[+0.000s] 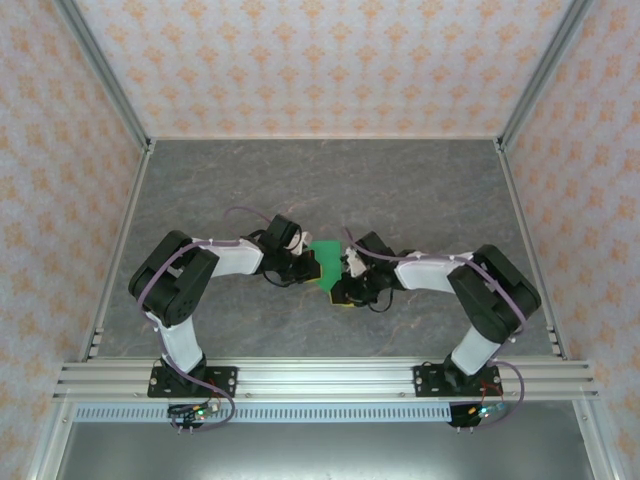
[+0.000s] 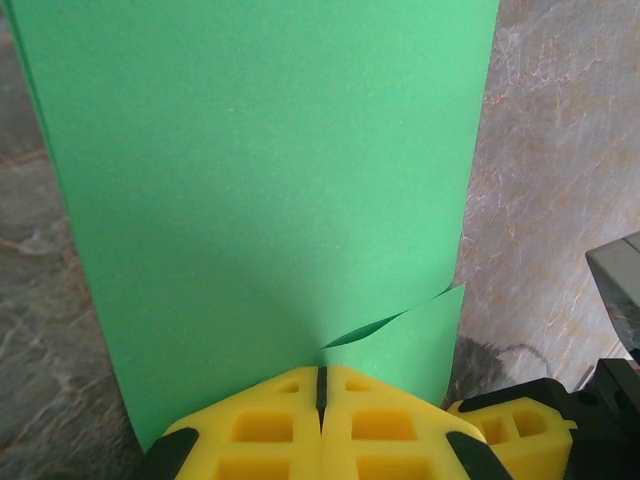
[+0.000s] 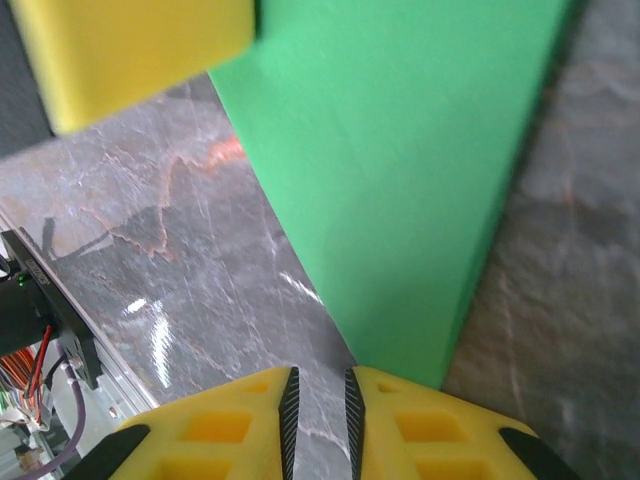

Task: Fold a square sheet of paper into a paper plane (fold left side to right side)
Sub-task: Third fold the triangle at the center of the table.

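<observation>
The square sheet of paper (image 1: 323, 260) is bright green and lies doubled over at mid-table between the two arms. In the left wrist view the sheet (image 2: 260, 180) rises from my left gripper (image 2: 322, 372), whose jaws are pressed together on its near edge, where two layers (image 2: 420, 330) part slightly. My right gripper (image 3: 320, 375) sits at the sheet's (image 3: 400, 170) near corner with a narrow gap between its jaws; only grey table shows in that gap. The paper's corner passes just beside its right finger (image 3: 420, 420).
The grey marbled table (image 1: 300, 190) is fenced by metal rails (image 1: 320, 378) and patterned walls. A yellow finger of the left gripper (image 3: 130, 50) looms at the top left of the right wrist view. The right gripper's finger (image 2: 510, 430) lies beside the left one.
</observation>
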